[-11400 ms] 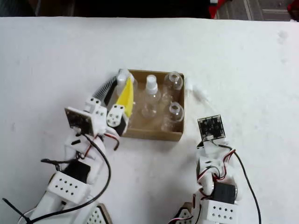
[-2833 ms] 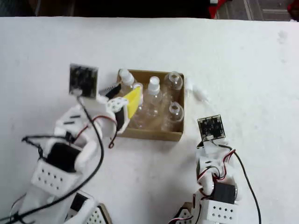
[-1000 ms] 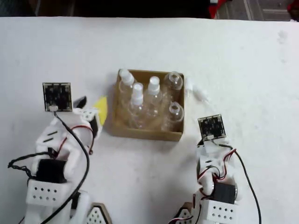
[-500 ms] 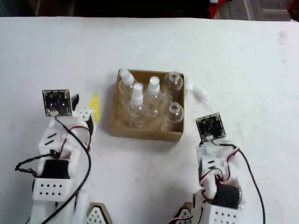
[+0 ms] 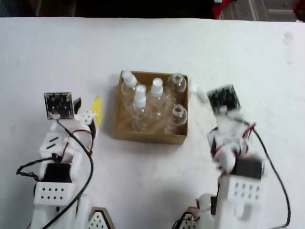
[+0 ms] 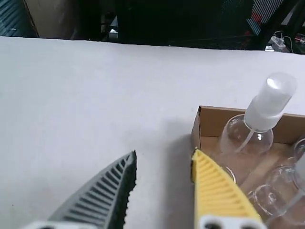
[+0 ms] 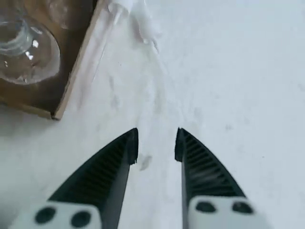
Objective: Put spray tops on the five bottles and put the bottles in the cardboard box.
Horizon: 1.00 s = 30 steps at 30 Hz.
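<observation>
1. Table (image 5: pixel 152 43): white, covers most of the high view, with faint scuff marks (image 5: pixel 288 36) near its far right corner.
2. Red thing (image 5: pixel 220 8): past the table's far edge, right of middle; cannot tell what it is.
3. Striped grey floor (image 5: pixel 267 9): just right of the red thing.
4. Brown panel (image 6: pixel 52 19): behind the table in the left wrist view, dark room beside it.
5. Cables (image 6: pixel 281 40): beyond the table's far edge, same view.

White table (image 5: pixel 248 52) — cardboard box (image 5: pixel 148 137) sat at frame centre; loose spray top (image 5: pixel 195 88) lay just right of it.
</observation>
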### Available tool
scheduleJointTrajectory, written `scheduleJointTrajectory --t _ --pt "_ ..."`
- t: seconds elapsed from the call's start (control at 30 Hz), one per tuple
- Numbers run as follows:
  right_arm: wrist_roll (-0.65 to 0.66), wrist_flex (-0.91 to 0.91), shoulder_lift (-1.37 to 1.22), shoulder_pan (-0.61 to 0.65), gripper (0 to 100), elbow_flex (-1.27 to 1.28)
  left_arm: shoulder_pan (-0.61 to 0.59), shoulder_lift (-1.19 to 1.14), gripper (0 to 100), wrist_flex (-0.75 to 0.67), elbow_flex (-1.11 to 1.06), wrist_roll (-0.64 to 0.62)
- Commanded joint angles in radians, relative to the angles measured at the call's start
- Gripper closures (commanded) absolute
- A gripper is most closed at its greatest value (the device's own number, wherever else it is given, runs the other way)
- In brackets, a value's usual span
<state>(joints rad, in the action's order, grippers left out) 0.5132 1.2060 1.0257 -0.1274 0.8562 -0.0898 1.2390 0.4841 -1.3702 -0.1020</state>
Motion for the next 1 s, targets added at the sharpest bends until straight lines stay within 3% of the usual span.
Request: scheduleJointTrajectory --t 0.0,0.1,0.27,0.57,0.8,0.97 --pt "-0.049 0.033 -0.177 -0.059 92.9 -0.244 0.007 0.015 82 -0.025 0.005 0.009" --pt "-0.127 0.047 -0.312 -0.088 93.5 -0.404 0.007 0.015 82 -0.025 0.005 0.009" --pt "-0.146 0.139 -0.591 -0.045 93.5 -0.692 0.035 0.015 82 -0.023 0.003 0.012" --pt "-0.391 0.179 -1.116 -0.005 93.5 -1.106 0.045 0.019 82 -0.034 -0.018 0.012" --pt "-0.417 0.182 -1.429 0.102 93.4 -1.41 0.041 0.019 82 -0.034 -0.02 0.012" --pt "-0.479 0.182 -1.633 0.11 93.4 -1.622 0.038 0.021 82 -0.034 -0.017 0.012"
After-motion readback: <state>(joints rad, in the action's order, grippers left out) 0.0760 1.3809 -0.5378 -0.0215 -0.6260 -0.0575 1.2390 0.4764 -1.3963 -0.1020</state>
